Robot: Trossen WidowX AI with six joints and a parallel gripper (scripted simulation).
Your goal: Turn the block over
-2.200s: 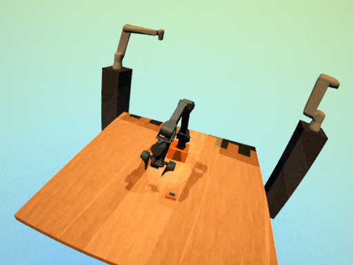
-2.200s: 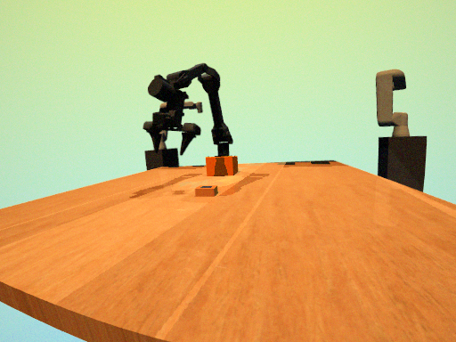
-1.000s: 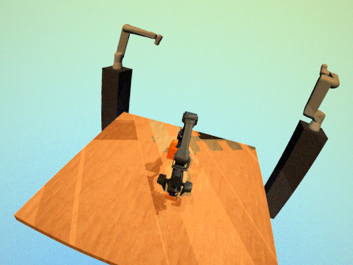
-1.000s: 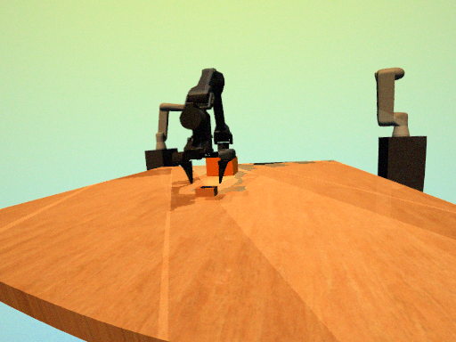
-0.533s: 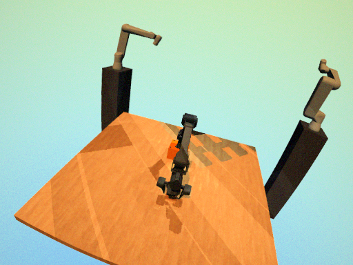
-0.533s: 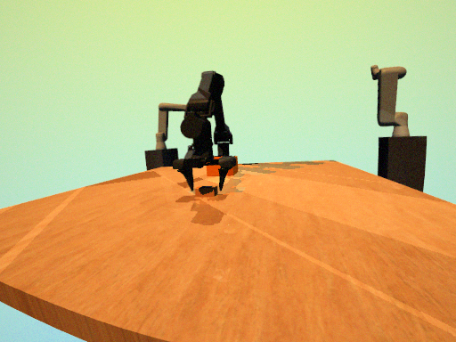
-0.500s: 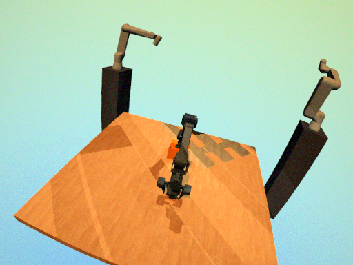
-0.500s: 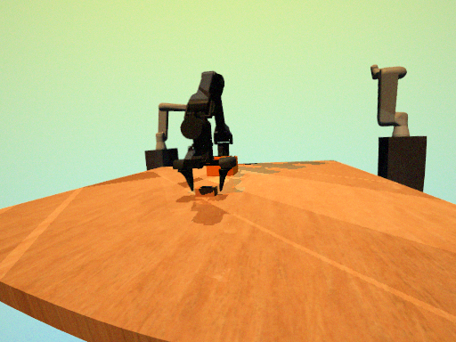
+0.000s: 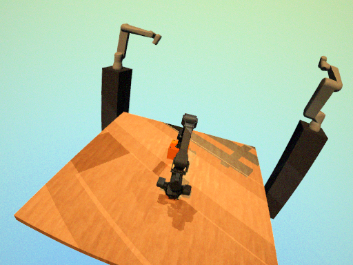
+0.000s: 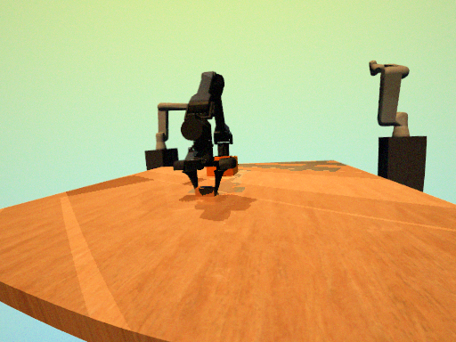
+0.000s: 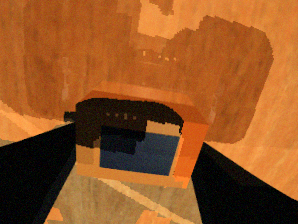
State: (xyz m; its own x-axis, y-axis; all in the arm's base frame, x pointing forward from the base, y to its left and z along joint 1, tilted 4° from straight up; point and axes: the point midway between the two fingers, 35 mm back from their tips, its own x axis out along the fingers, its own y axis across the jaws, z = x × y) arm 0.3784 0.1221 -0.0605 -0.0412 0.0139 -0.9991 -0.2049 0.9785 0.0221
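Observation:
The small orange block (image 9: 170,199) (image 10: 199,192) (image 11: 192,150) is at the table, with its marked side, a dark blue rectangle, facing up toward the wrist camera. A dark shadow covers part of that face. My gripper (image 10: 207,191) (image 11: 139,136) points down over the block. Its black fingers stand on either side and meet the block's left and right sides in the wrist view; it is shut on the block. In the top view the gripper body hides most of the block. The block looks low at the table surface; its underside is hidden.
A larger orange box (image 9: 172,152) stands on the wooden table (image 9: 103,207) (image 10: 267,267) by my arm's base. Two brown arms on dark pedestals (image 9: 115,96) (image 9: 293,169) stand beyond the table. Shadows and grey patches mark the table top.

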